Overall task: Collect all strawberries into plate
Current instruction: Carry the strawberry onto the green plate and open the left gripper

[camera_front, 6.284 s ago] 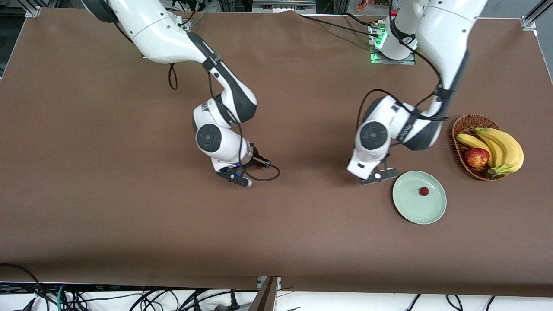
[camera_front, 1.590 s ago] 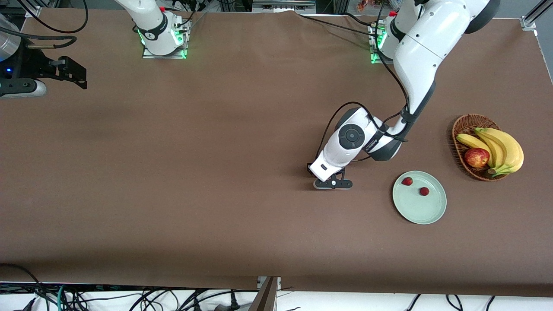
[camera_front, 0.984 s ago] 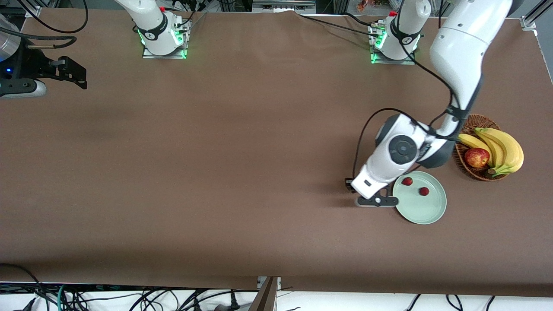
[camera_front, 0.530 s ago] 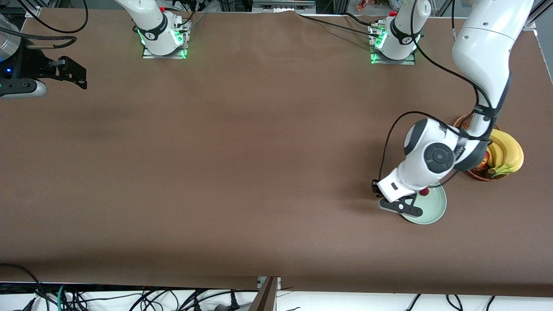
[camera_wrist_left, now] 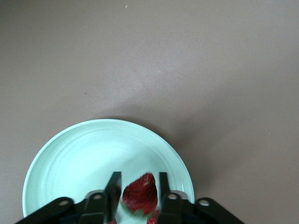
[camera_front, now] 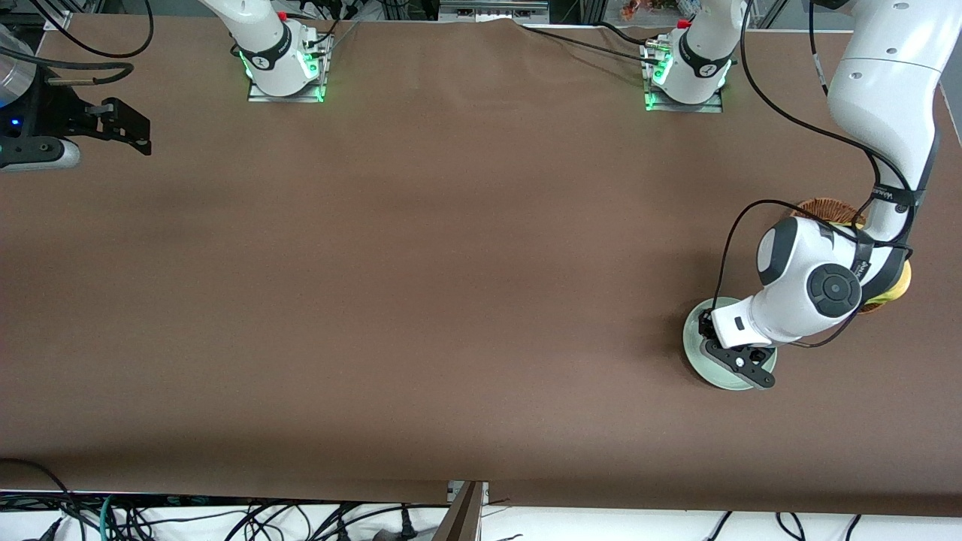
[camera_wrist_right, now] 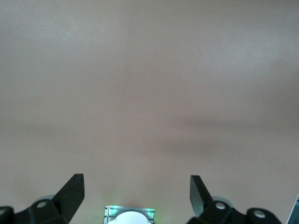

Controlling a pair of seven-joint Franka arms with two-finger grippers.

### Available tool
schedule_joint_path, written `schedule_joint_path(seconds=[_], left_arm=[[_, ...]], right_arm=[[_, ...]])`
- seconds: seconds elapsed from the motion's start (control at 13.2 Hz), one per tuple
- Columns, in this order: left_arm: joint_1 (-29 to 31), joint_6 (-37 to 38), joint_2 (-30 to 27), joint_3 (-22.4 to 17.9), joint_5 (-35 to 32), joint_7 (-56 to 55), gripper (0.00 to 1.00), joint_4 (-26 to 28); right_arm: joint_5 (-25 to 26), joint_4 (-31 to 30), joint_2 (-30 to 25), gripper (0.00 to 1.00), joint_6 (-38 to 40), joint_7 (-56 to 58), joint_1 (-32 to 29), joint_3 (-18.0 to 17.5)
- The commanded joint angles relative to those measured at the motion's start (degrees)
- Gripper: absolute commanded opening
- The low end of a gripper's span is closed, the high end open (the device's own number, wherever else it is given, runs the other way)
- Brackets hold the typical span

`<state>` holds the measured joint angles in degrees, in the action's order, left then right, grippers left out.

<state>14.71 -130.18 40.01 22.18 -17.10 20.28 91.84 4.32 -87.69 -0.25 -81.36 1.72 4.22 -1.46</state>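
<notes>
Left wrist view: left gripper over plate, a strawberry between its fingers, whether pinched or let go cannot tell | front view: plate beside basket | right gripper spread wide, empty, waiting above the table

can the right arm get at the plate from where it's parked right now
Probably not readily: the right pincer waits open at the right arm's end of the table, while the left pincer, with a strawberry, sits over the plate.
</notes>
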Motion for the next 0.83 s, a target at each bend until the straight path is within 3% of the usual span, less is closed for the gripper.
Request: schedule_joint_path(seconds=[0.0,0.15,0.45,0.61,0.76], left_arm=[[0.24,0.97,-0.28,0.58,-1.35,0.64,1.0,-0.34],[0.41,1.68,-1.77,0.67,-0.57,0.2,1.0,-0.43],[-0.2,11.59,-8.43,1.46,-0.56,-7.86,1.0,-0.87],[-0.38,19.91,-12.65,2.16,1.44,-11.39,1.0,-4.01],[-0.38,30.98,-14.86,2.69,2.95,-13.33,1.0,-11.55]], right_arm=[[0.25,1.12,0.43,1.0,0.67,0.75,-0.44,-0.39],[0.25,1.12,0.43,1.0,0.67,0.75,-0.44,-0.39],[0.25,1.12,0.43,1.0,0.67,0.75,-0.44,-0.39],[0.25,1.21,0.43,1.0,0.59,0.75,-0.44,-0.39],[0.25,1.21,0.43,1.0,0.59,0.75,-0.44,-0.39]])
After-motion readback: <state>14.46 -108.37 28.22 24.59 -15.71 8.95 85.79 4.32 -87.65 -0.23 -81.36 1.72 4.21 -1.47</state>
